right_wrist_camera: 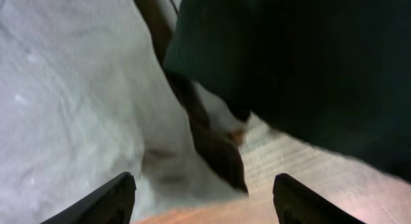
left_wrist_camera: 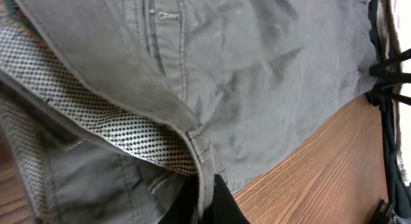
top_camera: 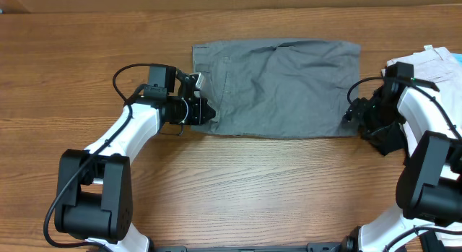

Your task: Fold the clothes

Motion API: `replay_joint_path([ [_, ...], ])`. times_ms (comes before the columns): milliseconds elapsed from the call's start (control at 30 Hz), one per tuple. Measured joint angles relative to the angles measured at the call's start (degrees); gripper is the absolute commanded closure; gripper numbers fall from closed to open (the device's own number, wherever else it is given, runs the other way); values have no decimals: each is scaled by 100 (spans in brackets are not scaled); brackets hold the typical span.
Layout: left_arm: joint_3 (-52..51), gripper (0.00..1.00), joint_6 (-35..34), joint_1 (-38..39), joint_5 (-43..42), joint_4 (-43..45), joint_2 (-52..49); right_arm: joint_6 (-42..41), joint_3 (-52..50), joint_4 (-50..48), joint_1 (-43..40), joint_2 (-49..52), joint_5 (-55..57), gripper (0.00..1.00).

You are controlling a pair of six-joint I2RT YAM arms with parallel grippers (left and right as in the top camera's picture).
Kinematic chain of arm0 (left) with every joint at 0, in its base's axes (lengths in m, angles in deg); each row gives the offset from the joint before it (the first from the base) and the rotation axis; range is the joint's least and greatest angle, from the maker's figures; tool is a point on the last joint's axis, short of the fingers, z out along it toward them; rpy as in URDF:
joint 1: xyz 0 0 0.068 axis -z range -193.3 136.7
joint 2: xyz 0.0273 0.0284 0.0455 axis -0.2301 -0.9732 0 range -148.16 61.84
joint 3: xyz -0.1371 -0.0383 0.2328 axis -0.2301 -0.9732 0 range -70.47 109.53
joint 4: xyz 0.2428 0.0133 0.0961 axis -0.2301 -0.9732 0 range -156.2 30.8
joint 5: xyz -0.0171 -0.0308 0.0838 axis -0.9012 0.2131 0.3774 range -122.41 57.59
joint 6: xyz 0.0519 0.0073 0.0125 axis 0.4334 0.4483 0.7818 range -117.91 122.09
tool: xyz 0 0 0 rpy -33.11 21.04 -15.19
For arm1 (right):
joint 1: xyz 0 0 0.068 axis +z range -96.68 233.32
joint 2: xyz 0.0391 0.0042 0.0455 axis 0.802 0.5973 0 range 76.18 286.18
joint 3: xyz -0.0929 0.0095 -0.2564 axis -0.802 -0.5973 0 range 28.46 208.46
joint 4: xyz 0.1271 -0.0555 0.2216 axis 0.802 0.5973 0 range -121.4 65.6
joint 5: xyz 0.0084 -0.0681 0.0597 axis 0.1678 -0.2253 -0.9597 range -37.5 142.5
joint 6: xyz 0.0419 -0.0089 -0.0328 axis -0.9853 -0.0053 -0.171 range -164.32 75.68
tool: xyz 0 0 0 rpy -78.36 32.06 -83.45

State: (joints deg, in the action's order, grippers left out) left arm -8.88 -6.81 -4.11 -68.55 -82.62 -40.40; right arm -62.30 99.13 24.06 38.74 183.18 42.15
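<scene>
The left gripper (top_camera: 206, 111) pinches one end of the medium-grey cotton shorts (top_camera: 281, 86), and the right gripper (top_camera: 351, 112) stands wide open beside the other end.

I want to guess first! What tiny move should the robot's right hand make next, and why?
Probably lower the right gripper and close it on a corner of the grey shorts. Its jaws stand open with that corner between them, and the left gripper is shut on the other end, so both ends could then lift.
</scene>
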Motion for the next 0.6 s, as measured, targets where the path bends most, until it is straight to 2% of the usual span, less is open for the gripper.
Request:
replay_joint_path([
  [133,0,96,0,-81,33,-31,-2,-48,-264,-262,0,2,-85,33],
  [233,0,96,0,-136,46,-39,-2,-144,-372,-411,0,2,-136,44],
  [333,0,96,0,-138,66,-42,-2,-205,-374,-514,0,2,-153,47],
  [400,0,96,0,-138,68,-42,-2,-289,-413,-610,0,2,-164,52],
  [433,0,96,0,-138,68,-42,-2,-323,-468,-702,0,0,-168,58],
  [600,0,96,0,-138,85,-46,-2,-413,-632,-863,0,-4,-192,60],
])
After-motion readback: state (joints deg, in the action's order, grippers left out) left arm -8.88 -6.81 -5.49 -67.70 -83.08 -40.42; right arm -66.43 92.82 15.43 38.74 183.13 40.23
